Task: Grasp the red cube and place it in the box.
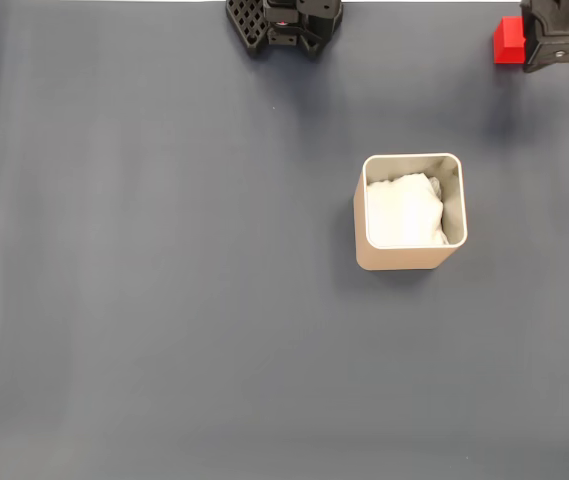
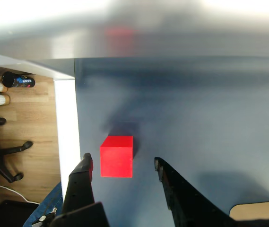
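No readable writing anywhere. In the wrist view the gripper (image 2: 124, 165) is hanging spread wide, both fingers (image 2: 83, 171) clear of the red cube (image 2: 117, 156) sitting between them on the dark mat (image 2: 195, 118) near its edge. The box (image 1: 410, 258) is standing well apart.

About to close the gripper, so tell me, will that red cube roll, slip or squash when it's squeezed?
The red cube has flat faces and sits square on the mat, so it probably won't roll. Its crisp edges suggest a rigid block that shouldn't squash. The faces look smooth, so it might slip unless the open gripper closes squarely on opposite sides.
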Action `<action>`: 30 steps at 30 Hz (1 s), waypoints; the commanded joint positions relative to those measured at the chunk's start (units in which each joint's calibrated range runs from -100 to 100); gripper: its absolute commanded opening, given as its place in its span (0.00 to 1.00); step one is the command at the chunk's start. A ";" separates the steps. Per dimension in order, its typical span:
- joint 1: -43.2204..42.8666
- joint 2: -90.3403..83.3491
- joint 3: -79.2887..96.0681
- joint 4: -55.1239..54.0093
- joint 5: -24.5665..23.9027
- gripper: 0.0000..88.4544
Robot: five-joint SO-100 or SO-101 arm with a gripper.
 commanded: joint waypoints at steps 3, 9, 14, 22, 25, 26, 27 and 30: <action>0.42 0.50 -2.45 -0.79 0.15 0.38; 0.06 1.36 -2.36 -1.53 0.05 0.38; -0.86 1.80 -1.63 -1.86 -0.54 0.38; -2.50 1.80 0.19 -3.26 -1.76 0.38; -3.13 1.80 1.10 -3.67 -2.39 0.38; -3.35 1.71 1.47 -3.91 -2.54 0.38; -3.56 1.54 2.10 -4.32 -2.64 0.38; -3.99 1.11 3.29 -4.81 -2.88 0.38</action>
